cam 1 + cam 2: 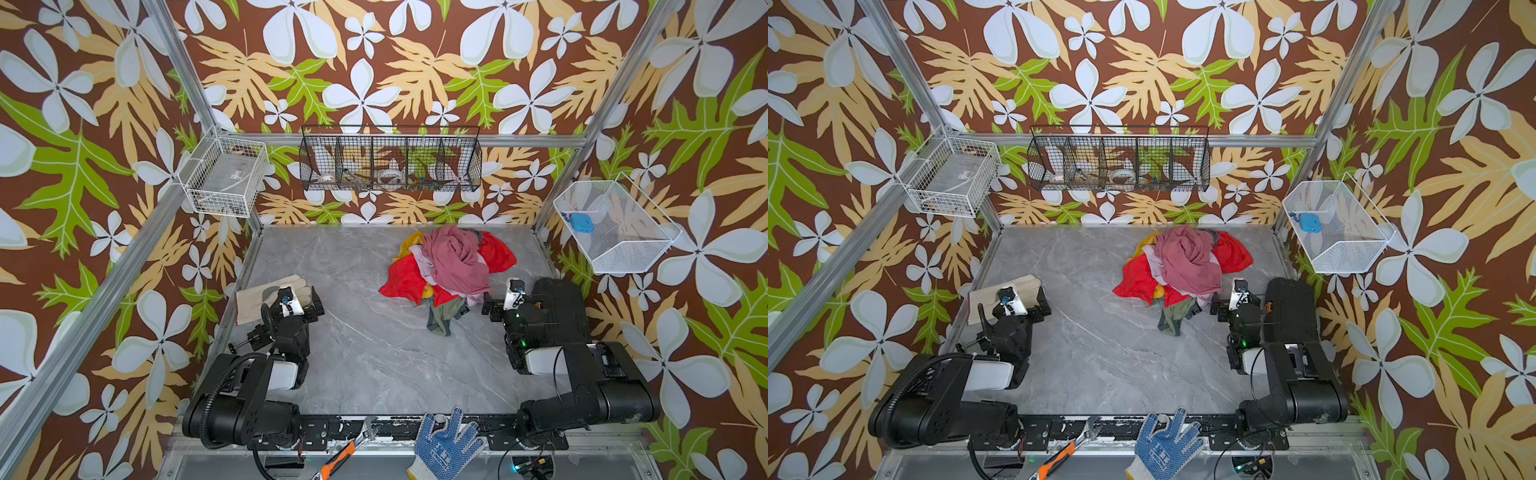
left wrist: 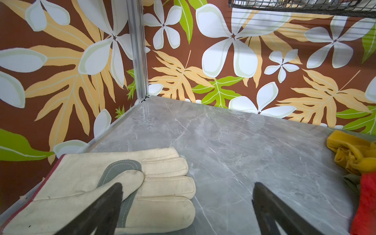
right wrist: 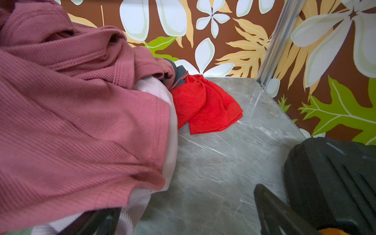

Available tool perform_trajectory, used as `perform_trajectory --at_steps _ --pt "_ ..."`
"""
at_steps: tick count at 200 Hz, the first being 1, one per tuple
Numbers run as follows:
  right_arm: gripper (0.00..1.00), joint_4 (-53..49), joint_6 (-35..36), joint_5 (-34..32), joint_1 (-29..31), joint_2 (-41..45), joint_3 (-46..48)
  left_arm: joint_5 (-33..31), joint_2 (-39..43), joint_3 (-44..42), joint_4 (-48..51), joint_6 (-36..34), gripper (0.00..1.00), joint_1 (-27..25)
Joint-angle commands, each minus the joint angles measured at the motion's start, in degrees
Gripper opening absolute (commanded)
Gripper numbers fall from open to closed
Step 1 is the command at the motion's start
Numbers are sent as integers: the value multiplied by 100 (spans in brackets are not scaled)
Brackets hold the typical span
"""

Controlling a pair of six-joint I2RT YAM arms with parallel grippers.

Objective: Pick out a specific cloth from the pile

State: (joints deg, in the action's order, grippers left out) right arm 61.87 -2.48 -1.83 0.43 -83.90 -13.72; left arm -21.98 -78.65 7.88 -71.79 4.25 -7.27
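Peeking out from under the pile [image 1: 453,262] [image 1: 1187,262] on the side nearest the arm bases, the olive-green cloth [image 1: 442,318] [image 1: 1173,318] lies crumpled on the grey table [image 1: 374,365], its upper part covered by red and pale lilac fabric. A dusty-pink garment sits on top of the pile, with mustard yellow showing at the far-left edge.

The right claw [image 1: 492,309] [image 1: 1220,309] [image 3: 187,203] sits low, just beside the pile's near-right corner, its jaws spread wide and holding nothing. The cloth is near it on the side away from the black case [image 1: 557,307], but apart from it. In the right wrist view one finger [image 3: 105,219] is at the pink and lilac hem of the pile; whether it touches the fabric cannot be told.

The left claw [image 1: 311,306] [image 2: 188,185] is well apart from the pile, also spread wide and empty, over the fingers of a cream work glove [image 1: 253,299] [image 2: 162,173].
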Motion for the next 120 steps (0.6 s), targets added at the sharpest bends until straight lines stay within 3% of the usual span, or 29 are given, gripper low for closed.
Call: perform_trajectory --at_steps 1,120 --pt "99 107 -4 -13 1 11 -8 9 -10 3 -195 -43 100 16" --pt "100 124 -3 -11 6 14 0 26 -10 22 -159 -33 100 15"
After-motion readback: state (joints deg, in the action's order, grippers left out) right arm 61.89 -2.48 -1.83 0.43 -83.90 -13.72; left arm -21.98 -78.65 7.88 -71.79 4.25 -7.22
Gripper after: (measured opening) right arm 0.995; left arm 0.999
